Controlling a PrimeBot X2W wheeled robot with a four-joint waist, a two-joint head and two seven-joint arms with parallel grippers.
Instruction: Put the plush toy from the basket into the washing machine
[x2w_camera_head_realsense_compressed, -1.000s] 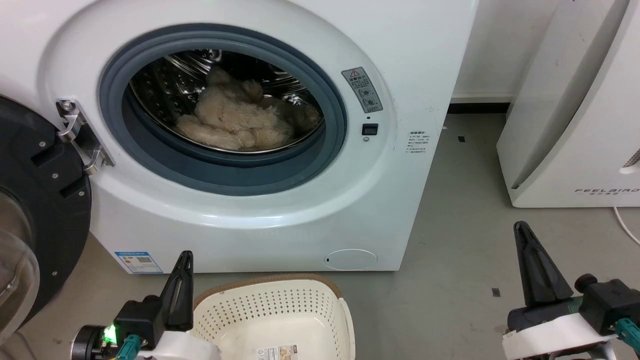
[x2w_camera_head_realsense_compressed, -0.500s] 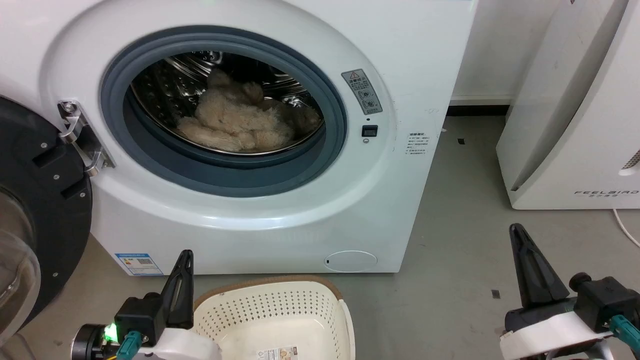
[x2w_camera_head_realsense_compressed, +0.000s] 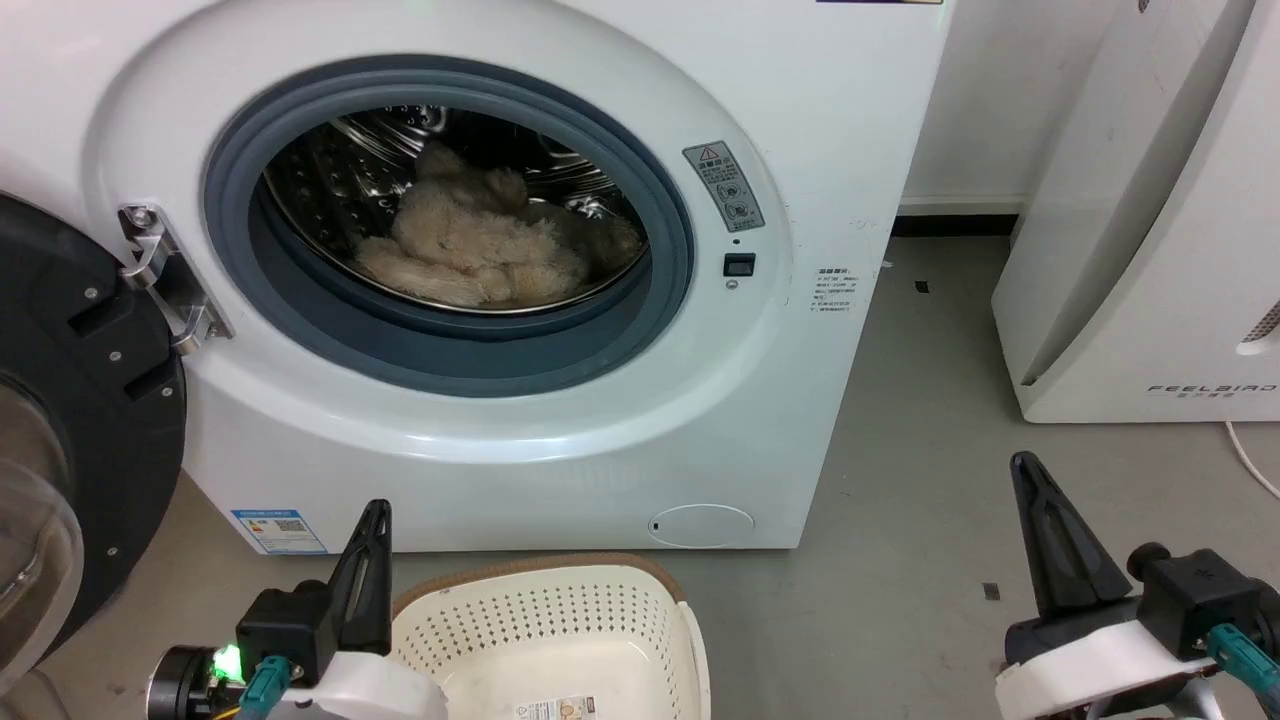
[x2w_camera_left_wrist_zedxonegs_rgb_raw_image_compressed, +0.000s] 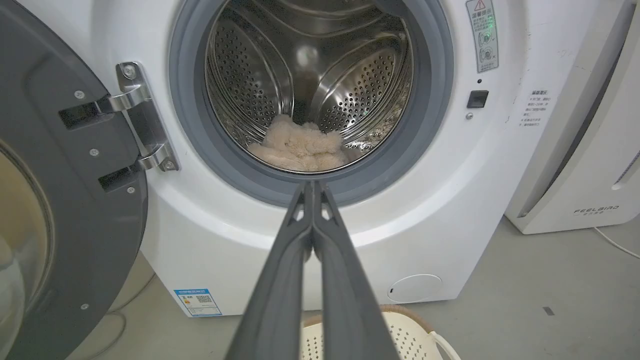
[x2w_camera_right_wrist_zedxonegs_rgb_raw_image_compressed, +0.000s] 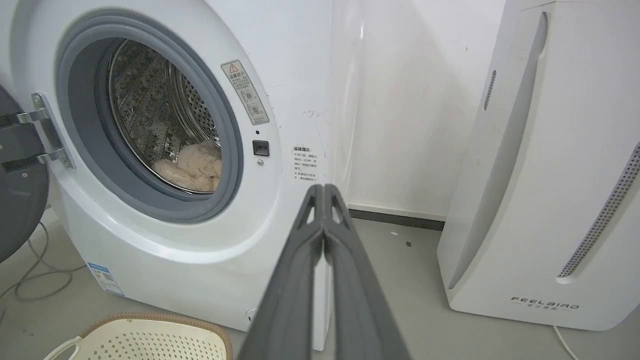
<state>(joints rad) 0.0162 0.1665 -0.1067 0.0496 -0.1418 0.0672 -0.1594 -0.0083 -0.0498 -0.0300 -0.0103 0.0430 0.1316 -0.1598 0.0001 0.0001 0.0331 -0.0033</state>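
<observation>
**Plush toy in the drum, both end effectors shut and carrying nothing**

And there it is: the plush toy (x2w_camera_head_realsense_compressed: 470, 250) lies in a heap on the bottom of the steel drum, inside the washing machine (x2w_camera_head_realsense_compressed: 560, 450), well behind the grey-blue ring. The door (x2w_camera_head_realsense_compressed: 90, 400) hangs open at the left. The basket (x2w_camera_head_realsense_compressed: 540, 605) sits on the floor just before the machine.

The left end effector (x2w_camera_left_wrist_zedxonegs_rgb_raw_image_compressed: 312, 192) has its fingers pressed together, nothing between them. The right end effector (x2w_camera_right_wrist_zedxonegs_rgb_raw_image_compressed: 324, 195) is closed the same way, with nothing in its grip.

How would the toy handle? It looks light, soft and squashy, with a long shaggy pile, and hardly fragile. Fur alone would likely slip, so a deep pinch into the body or a stubby limb seems the safer hold.

Now the writing. "FEELBIRD" reads clearly on the white appliance (x2w_camera_head_realsense_compressed: 1210, 385) at the right. The washer's front carries a warning sticker (x2w_camera_head_realsense_compressed: 725, 185) with a red triangle, its text too small to read. A blue label (x2w_camera_head_realsense_compressed: 278, 525) low down shows a QR code. The paper label (x2w_camera_head_realsense_compressed: 560, 708) on the basket's bottom is illegible.
</observation>
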